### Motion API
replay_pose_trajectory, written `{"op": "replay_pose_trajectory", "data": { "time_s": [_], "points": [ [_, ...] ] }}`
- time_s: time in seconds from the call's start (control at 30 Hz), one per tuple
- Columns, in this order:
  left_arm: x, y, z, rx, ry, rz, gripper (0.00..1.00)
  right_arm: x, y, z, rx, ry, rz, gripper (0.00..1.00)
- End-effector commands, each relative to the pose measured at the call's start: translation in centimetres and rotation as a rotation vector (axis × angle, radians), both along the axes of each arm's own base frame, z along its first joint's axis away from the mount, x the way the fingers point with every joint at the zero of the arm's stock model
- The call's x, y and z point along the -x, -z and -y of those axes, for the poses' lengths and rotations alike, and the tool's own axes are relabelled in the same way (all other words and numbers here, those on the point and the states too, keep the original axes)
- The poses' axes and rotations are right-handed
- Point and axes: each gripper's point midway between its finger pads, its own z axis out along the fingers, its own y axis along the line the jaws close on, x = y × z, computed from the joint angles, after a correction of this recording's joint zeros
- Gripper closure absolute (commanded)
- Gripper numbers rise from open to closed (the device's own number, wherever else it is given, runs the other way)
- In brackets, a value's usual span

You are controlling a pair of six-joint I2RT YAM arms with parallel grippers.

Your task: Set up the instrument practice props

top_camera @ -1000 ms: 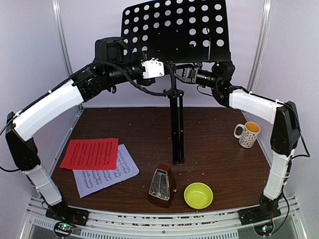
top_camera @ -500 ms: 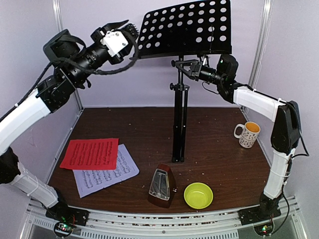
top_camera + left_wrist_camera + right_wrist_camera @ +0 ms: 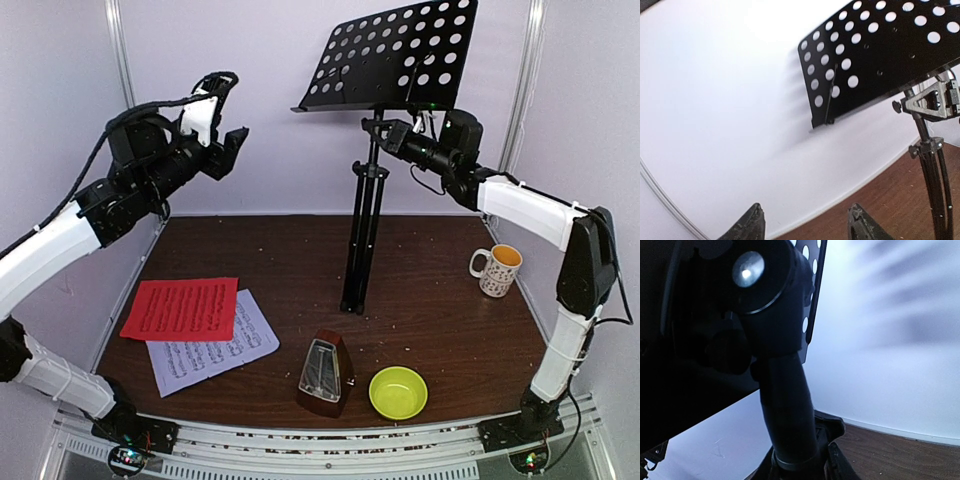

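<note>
Two tools: left tool (image 3: 806, 222) spread, empty; right tool (image 3: 381, 131) pinching music stand (image 3: 395, 55) post under desk.

Desk (image 3: 450, 330): dark brown wood, pale specks scattered over it. Metronome (image 3: 325, 372) upright near the front edge. Bowl (image 3: 398, 392) just right of it. Red sheet (image 3: 182, 308) well left, overlapping white sheet (image 3: 215, 350). Mug (image 3: 496, 270) far right, further back. Stand (image 3: 356, 250) foot behind metronome, pole tilted; contact with desk uncertain.
</note>
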Motion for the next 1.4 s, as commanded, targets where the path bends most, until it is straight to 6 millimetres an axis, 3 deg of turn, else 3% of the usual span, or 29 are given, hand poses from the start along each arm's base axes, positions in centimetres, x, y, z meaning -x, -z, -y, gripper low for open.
{"op": "replay_pose_trajectory", "data": {
  "time_s": [0.0,0.33,0.53,0.67,0.83,1.13,1.37],
  "points": [
    [-1.7,5.3,1.8,0.174,0.056,-0.264,0.41,6.6,-14.5,4.2,-0.183,0.169,0.372,1.0],
    [-4.1,12.6,7.6,0.29,0.189,-0.526,0.33,7.4,-15.1,3.9,-0.167,0.347,0.36,1.0],
    [-4.9,15.3,10.2,0.355,0.255,-0.607,0.29,7.6,-14.8,3.2,-0.143,0.424,0.326,1.0],
    [-5.1,16.6,12.1,0.354,0.302,-0.634,0.29,7.7,-14.4,3.2,-0.118,0.495,0.305,1.0],
    [-3.7,17.8,15.3,0.295,0.387,-0.659,0.32,7.8,-14.3,3.2,-0.128,0.543,0.293,1.0],
    [-3.4,18.7,18.1,0.26,0.432,-0.656,0.35,8.3,-14.6,4.0,-0.189,0.619,0.294,1.0],
    [-5.3,18.9,17.1,0.205,0.307,-0.612,0.38,8.5,-14.8,4.0,-0.205,0.666,0.267,1.0]
  ]
}}
